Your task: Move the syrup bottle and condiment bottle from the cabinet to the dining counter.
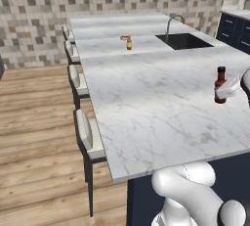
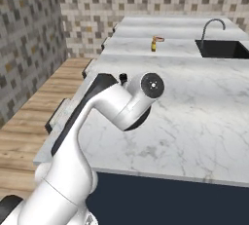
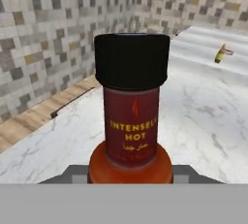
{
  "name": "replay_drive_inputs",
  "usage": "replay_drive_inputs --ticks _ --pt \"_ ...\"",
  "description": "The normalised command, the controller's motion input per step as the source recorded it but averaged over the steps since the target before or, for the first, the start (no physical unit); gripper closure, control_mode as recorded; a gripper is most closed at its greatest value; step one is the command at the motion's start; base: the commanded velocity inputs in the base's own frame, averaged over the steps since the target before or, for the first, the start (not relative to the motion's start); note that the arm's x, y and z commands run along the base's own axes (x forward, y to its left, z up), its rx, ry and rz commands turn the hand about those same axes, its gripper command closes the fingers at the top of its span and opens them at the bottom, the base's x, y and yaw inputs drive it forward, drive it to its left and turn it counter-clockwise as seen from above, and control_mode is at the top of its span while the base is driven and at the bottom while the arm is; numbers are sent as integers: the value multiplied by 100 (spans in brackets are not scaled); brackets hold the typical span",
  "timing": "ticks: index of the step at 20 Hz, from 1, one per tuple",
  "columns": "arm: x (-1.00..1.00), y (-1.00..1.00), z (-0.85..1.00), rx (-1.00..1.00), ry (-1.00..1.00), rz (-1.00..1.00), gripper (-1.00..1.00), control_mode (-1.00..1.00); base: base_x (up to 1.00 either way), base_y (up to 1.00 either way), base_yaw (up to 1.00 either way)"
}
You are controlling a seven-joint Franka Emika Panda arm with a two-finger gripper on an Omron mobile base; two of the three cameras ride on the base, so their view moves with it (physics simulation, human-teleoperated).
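Condiment bottle [image 1: 220, 85] stands upright at the 3 o'clock edge of the left base view, slim and reddish-brown with a black cap, its base on or just above the dining table [image 1: 151, 102]; which of the two I cannot tell. The end effector [image 1: 228, 91] reaches in from the right edge there and is clamped around the bottle's lower body, a white part of the hand crossing in front of the label.

In the hand view the condiment bottle [image 3: 131, 116] fills the centre, black cap at 12 o'clock, with a dark red label reading "INTENSELY HOT" and an orange-red shoulder below it; the bottle sits between the fingers, whose pads are hidden behind it.

From the right base view the white arm [image 2: 121, 104] bends across the near left of the dining table [image 2: 194, 117], and the black cap [image 2: 123, 77] of the bottle just peeks above the arm's elbow.

Farther across the marble, at about 12 o'clock, a small yellow-orange bottle [image 1: 129, 42] stands well apart from the held one; it also shows in the right base view [image 2: 153, 44] and in the hand view at 2 o'clock [image 3: 221, 54]. A black sink [image 1: 183, 40] with a curved silver tap [image 1: 174, 23] is set in the top to its right. Pale-seated stools [image 1: 89, 137] line the table's left side over a wooden floor [image 1: 39, 137].
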Motion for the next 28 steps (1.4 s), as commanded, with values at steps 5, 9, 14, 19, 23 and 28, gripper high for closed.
replay_drive_inputs --ticks 5,9,14,19,23,28 --pt "-22 -3 -51 6 -14 23 100 -100 0 0 0" --pt "-18 -9 -65 10 -21 10 100 -100 0 0 0" --pt "-1 -7 -52 8 -11 9 100 -100 0 0 0" --pt "0 -30 -20 7 7 10 100 -100 0 0 0" --pt "0 -32 -18 1 16 11 100 -100 0 0 0" --pt "0 -28 -43 0 3 6 100 -100 0 0 0"
